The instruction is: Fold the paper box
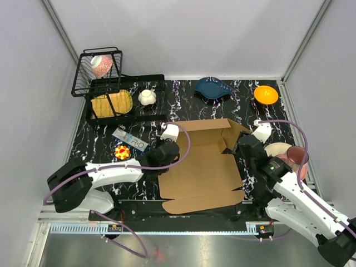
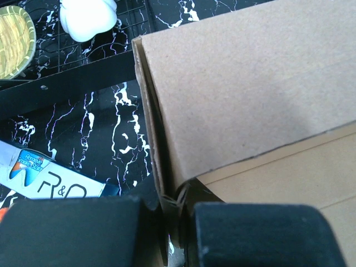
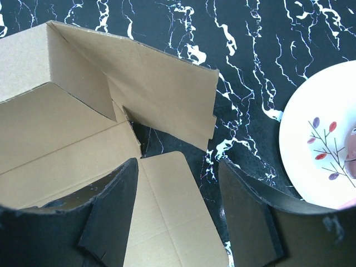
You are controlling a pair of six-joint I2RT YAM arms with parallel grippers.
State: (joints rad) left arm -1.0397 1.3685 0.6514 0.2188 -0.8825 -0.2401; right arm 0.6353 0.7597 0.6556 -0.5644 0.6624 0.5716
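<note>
The paper box [image 1: 203, 167] is plain brown cardboard lying half-formed in the middle of the mat, its back wall standing and its front flap flat. My left gripper [image 1: 165, 157] is at the box's left edge. In the left wrist view it [image 2: 177, 222] is shut on the folded cardboard edge at the box [image 2: 250, 83] corner. My right gripper [image 1: 242, 151] hovers over the box's right side. In the right wrist view it [image 3: 178, 217] is open, with a rounded flap [image 3: 167, 211] lying flat below and touching neither finger. A raised side flap [image 3: 161, 94] stands beyond.
A black wire rack [image 1: 119, 97] with a tipped basket [image 1: 102, 65] and a white pot [image 1: 147, 97] stands at the back left. A blue dish [image 1: 214, 88] and an orange bowl [image 1: 266, 94] sit behind. A packet [image 1: 130, 139] lies left; a white plate [image 3: 322, 144] lies right.
</note>
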